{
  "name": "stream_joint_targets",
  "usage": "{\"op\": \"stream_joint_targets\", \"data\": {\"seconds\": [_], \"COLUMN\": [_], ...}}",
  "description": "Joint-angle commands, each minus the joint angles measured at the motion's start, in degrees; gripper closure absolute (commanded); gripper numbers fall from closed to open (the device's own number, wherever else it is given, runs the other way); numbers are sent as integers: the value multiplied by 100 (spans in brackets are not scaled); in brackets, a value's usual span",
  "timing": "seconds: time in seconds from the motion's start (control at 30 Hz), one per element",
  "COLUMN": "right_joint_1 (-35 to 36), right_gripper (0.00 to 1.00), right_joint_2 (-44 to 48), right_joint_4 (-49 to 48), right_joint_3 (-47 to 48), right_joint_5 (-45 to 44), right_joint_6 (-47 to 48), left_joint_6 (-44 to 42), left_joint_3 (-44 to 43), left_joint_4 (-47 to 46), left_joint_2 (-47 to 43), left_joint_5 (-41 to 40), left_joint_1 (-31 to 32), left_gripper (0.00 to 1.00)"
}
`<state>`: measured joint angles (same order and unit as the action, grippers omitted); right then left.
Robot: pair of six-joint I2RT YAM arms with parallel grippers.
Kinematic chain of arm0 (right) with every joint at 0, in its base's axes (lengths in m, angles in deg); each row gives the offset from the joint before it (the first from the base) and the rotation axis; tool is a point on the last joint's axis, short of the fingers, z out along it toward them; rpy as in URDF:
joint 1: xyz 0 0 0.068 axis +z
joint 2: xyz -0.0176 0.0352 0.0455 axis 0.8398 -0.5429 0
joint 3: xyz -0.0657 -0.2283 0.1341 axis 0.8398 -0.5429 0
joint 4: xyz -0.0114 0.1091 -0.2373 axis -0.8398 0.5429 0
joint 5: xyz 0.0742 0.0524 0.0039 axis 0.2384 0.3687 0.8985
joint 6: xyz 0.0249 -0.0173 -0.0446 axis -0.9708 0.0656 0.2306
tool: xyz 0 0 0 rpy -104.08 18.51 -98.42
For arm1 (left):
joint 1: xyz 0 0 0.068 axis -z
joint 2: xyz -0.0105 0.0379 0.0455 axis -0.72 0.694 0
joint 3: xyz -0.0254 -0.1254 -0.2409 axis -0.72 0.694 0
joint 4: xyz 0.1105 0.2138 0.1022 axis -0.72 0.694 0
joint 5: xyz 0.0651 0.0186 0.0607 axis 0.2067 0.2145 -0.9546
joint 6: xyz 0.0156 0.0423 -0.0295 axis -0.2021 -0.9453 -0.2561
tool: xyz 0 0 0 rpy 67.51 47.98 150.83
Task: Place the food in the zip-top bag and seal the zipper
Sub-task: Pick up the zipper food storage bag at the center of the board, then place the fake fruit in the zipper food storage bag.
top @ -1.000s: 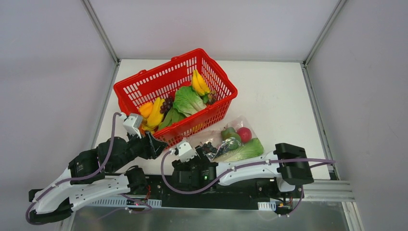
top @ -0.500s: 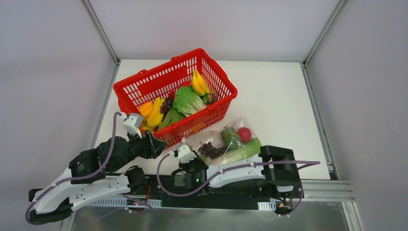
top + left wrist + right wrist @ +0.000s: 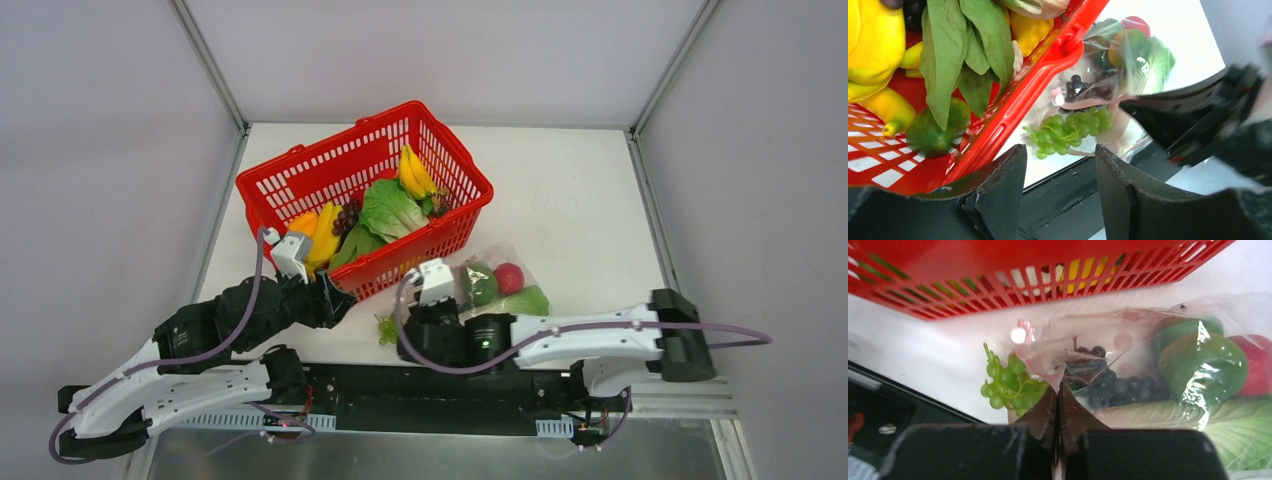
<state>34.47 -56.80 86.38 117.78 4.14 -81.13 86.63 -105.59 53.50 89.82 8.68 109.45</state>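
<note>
The clear zip-top bag [image 3: 500,285] lies on the table in front of the red basket. It holds dark grapes [image 3: 1118,387], a green fruit [image 3: 1203,365], a red fruit [image 3: 1260,365] and a cabbage [image 3: 1198,425]. My right gripper [image 3: 1058,385] [image 3: 421,311] is shut on the bag's pinkish mouth edge [image 3: 1040,357], lifting it a little. A bunch of green grapes [image 3: 1008,385] [image 3: 385,328] lies on the table just outside the mouth. My left gripper [image 3: 1060,150] [image 3: 336,300] stands open and empty by the basket's near corner, the green grapes [image 3: 1068,130] ahead of it.
The red mesh basket [image 3: 300,170] stands behind the bag, holding bananas [image 3: 415,172], lettuce [image 3: 392,210], yellow fruit [image 3: 322,240] and leafy greens [image 3: 963,55]. The black base rail [image 3: 440,390] runs along the near edge. Grey walls enclose the table.
My right gripper has closed onto the bag's mouth edge and its arm has swung right. The green grapes now show on the table. My left gripper has shifted slightly right.
</note>
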Motion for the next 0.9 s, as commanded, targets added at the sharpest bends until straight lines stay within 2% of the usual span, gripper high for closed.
{"op": "stream_joint_targets", "data": {"seconds": [0.0, 0.2, 0.37, 0.57, 0.67, 0.77, 0.87], "right_joint_1": [-173, -824, -1681, -2313, -2377, -2396, -2416], "right_gripper": [100, 100, 100, 100, 100, 100, 100], "right_joint_2": [1438, 2732, 3633, 4139, 4273, 4340, 4352], "right_joint_4": [-769, -847, -825, -572, -534, -494, -479], "right_joint_3": [-514, -1115, -1088, -638, -556, -460, -395], "right_joint_5": [217, 851, 1579, 1644, 1620, 1576, 1566], "right_joint_6": [-59, -262, -183, 142, 196, 243, 268], "left_joint_6": [-323, -590, -849, -790, -488, -143, -54], "left_joint_3": [-287, -525, -886, -903, -674, -414, -492], "left_joint_4": [-384, -572, -744, -1400, -2047, -2800, -3024], "left_joint_2": [128, 652, 1371, 1938, 2192, 2531, 2974], "left_joint_5": [357, 1170, 1830, 1670, 1500, 1375, 1308], "left_joint_1": [-11, -9, 1, 15, 15, 15, 24], "left_gripper": [46, 41, 38, 32, 27, 26, 25]}}
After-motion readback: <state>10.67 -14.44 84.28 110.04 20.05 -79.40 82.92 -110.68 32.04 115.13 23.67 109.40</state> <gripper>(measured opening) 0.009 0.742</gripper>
